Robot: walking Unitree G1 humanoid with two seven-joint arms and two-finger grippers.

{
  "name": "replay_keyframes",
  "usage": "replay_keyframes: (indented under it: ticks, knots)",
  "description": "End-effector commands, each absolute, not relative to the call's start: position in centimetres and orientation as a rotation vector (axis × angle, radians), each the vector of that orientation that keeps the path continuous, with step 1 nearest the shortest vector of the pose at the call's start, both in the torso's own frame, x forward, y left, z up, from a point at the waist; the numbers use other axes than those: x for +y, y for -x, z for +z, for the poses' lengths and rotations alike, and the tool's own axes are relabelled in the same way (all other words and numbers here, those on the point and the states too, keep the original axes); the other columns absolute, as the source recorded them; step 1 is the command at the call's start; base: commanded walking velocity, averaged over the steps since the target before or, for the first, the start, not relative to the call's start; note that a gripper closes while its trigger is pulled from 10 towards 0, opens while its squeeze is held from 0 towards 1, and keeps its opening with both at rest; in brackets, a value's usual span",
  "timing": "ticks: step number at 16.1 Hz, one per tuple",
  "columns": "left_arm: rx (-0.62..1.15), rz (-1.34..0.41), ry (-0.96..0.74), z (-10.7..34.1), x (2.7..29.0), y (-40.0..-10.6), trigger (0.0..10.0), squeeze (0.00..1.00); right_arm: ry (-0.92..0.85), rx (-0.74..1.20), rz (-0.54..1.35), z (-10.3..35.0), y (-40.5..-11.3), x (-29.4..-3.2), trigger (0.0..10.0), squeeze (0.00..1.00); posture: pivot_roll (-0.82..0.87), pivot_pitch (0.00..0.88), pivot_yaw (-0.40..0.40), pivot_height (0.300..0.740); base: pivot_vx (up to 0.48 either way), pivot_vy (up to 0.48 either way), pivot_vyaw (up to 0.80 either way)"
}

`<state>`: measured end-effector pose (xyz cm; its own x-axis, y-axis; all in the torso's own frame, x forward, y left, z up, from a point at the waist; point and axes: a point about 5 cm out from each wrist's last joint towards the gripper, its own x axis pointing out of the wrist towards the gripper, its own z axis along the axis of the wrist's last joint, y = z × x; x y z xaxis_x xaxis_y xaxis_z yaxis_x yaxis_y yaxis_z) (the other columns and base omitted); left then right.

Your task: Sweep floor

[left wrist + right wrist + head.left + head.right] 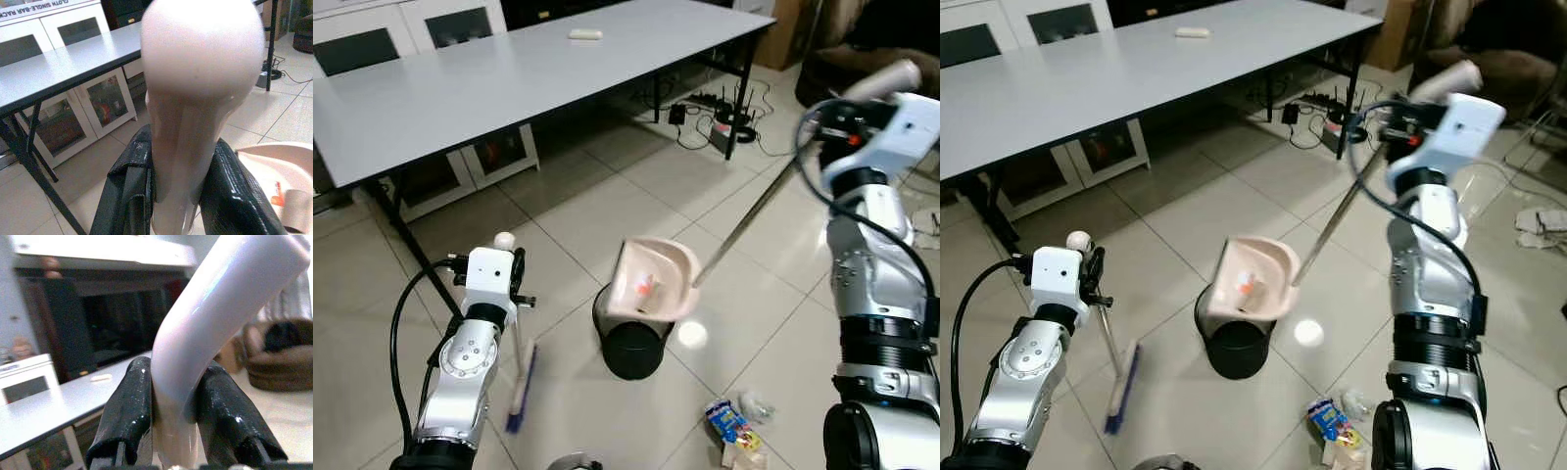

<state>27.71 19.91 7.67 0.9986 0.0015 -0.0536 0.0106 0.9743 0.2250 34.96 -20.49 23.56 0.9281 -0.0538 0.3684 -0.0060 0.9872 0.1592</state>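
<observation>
Wrappers [734, 431] beside black bin [631, 348]

Bare tile lies between broom [521, 387] and bin [628, 345]. The dustpan [653, 279] covers the bin's mouth; litter [734, 428] lies to the right in front of it.
</observation>
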Motion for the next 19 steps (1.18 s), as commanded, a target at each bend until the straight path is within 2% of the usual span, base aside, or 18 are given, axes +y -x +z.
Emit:
replay_keyframes:
  ticks: [1,4,7,14,17,19]
  knots:
    - [0.008,-0.011,-0.247,8.6,19.7,-28.4,10.0,0.0,-0.147,-0.486,0.032,25.5,-35.1,-19.5,10.0,0.0,-0.02,0.0,0.039,0.74,0.0,0.0,0.0]
    - [0.007,-0.021,-0.251,8.6,19.6,-28.3,10.0,0.0,-0.051,-0.496,0.174,25.1,-35.3,-16.9,10.0,0.0,-0.02,0.0,0.036,0.74,0.0,0.0,0.0]
    - [0.011,-0.022,-0.253,8.4,19.7,-28.3,10.0,0.0,0.093,-0.537,0.233,25.1,-35.0,-15.3,10.0,0.0,-0.02,0.0,0.037,0.74,0.0,0.0,0.0]
    - [0.014,-0.048,-0.272,8.2,19.5,-28.5,10.0,0.0,0.177,-0.626,0.421,23.8,-33.8,-11.4,10.0,0.0,-0.01,0.0,0.038,0.74,0.0,0.0,0.0]
    - [0.026,-0.057,-0.282,7.9,19.5,-28.2,10.0,0.0,0.351,-0.639,0.591,22.9,-32.6,-8.6,10.0,0.0,-0.01,0.0,0.039,0.74,0.0,0.0,0.0]
    - [0.026,-0.059,-0.283,7.8,19.5,-28.2,10.0,0.0,0.368,-0.644,0.61,22.9,-32.4,-8.2,10.0,0.0,-0.01,0.0,0.04,0.74,0.0,0.0,0.0]
